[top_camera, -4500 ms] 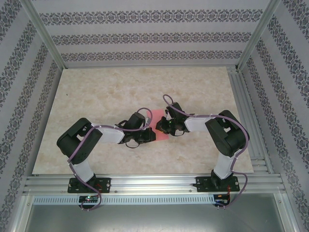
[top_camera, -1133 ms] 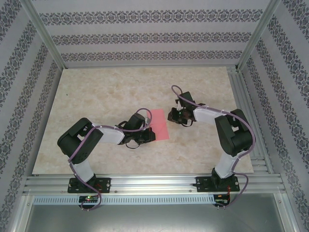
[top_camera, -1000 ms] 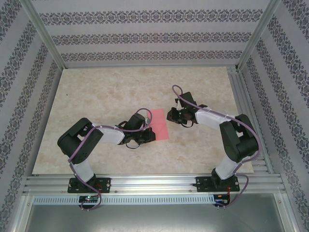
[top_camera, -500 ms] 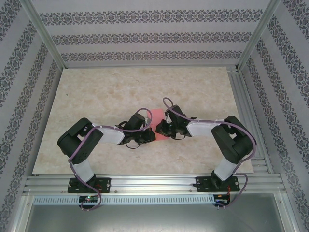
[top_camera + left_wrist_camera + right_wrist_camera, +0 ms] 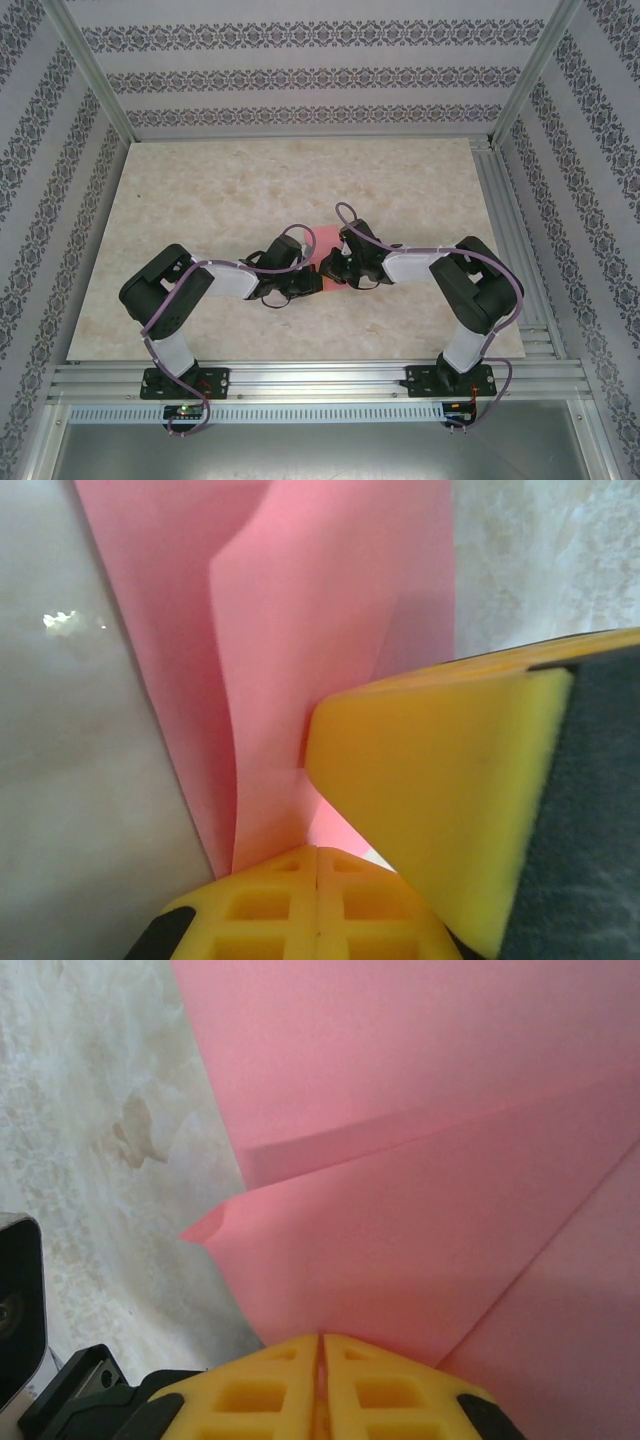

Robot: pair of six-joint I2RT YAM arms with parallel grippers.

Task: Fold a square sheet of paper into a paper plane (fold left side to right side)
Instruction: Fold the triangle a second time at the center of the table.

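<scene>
On the bench point(image 5: 200, 200), between both arms, pink paper point(image 5: 400, 1080) lies thin, floppy, easily creased, best pinched at an edge. Left jaws are closed at a lifted flap; right jaws look closed at flatter layers.

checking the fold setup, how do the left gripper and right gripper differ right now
The left gripper comes at the square sheet of paper from its left side, the right gripper from its right. Paper at the left gripper's tips stands up as a flap; at the right gripper's it lies in flatter layers. Shared: both are shut, tips at the paper.
</scene>
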